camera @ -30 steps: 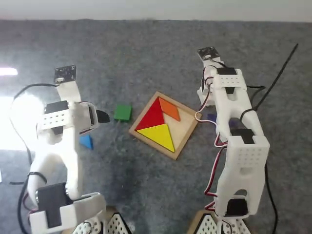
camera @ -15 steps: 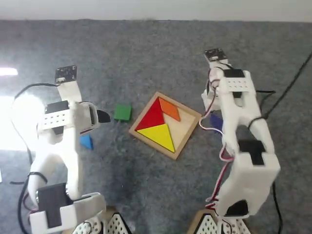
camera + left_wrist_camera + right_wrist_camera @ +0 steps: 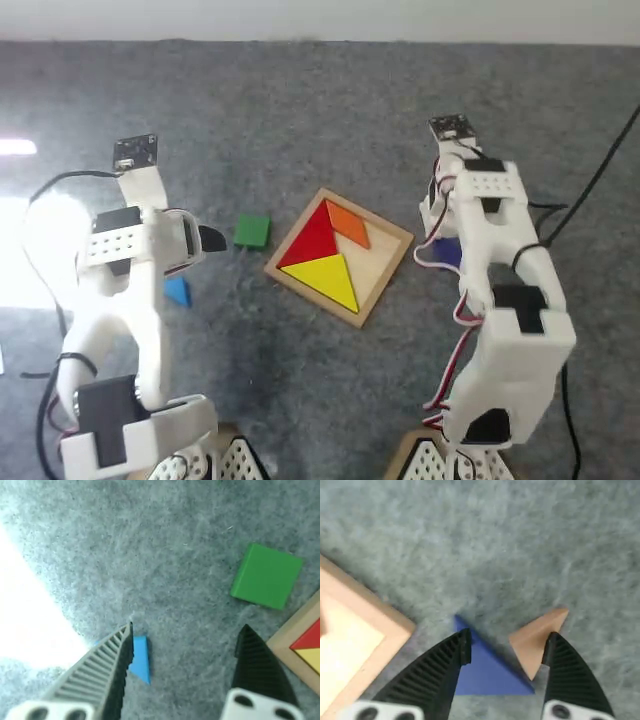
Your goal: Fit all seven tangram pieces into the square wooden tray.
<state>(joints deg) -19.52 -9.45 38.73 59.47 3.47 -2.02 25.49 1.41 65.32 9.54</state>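
Right gripper (image 3: pixel 508 636) farther from tray (image 3: pixel 370 602) now (fingers (image 3: pixel 435 672) apart)

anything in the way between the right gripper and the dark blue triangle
Nothing covers the dark blue triangle; the open right gripper hangs over it. A tan triangle lies close beside it, within the gripper's span, and might get caught in the grasp.

A grey, fuzzy felt-covered counter (image 3: pixel 300 110) spreads across nearly the whole frame. A pale white strip (image 3: pixel 320 18) runs along the top edge. A bright glare of light (image 3: pixel 25 255) washes out the left edge.
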